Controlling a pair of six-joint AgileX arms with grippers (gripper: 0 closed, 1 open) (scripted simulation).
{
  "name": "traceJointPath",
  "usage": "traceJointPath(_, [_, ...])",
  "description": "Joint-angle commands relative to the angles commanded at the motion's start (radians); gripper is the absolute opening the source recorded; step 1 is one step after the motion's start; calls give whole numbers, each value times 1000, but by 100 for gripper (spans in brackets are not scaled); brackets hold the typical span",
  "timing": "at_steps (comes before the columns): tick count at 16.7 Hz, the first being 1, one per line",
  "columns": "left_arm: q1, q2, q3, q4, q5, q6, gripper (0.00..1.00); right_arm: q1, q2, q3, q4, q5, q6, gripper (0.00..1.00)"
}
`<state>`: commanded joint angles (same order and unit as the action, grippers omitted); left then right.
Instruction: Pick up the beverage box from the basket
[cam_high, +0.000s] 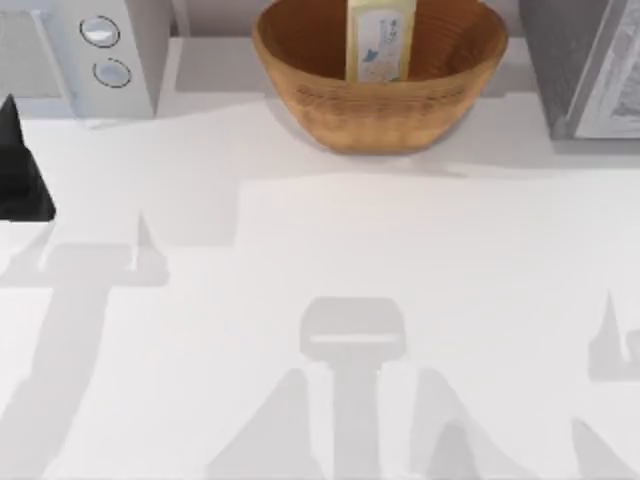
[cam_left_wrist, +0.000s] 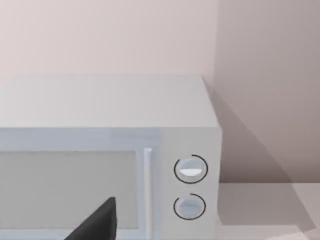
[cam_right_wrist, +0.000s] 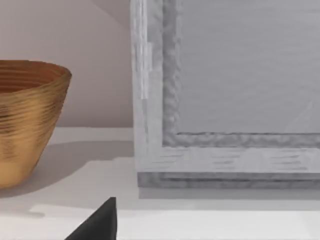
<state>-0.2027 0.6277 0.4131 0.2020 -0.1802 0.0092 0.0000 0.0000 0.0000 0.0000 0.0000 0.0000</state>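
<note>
- Standing upright inside the basket (cam_high: 380, 95) at the table's far edge, the beverage box (cam_high: 380, 40) shows me its white label with teal marks.
- My left gripper (cam_high: 20, 165) sits at the far-left side, near the white microwave (cam_high: 95, 55) — I cannot tell whether its fingers are apart or together.
- From the right wrist view I see the basket's ridged wall beside a grey framed cabinet (cam_right_wrist: 225, 95) on the white table (cam_right_wrist: 100, 175).
</note>
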Motion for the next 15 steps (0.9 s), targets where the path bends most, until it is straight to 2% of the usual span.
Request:
traceJointPath(10, [-313, 1067, 727, 384, -308, -10, 100, 0, 0, 0, 0, 0, 0, 100])
traceJointPath(15, [-445, 1520, 1017, 533, -432, -8, 100, 0, 0, 0, 0, 0, 0, 100])
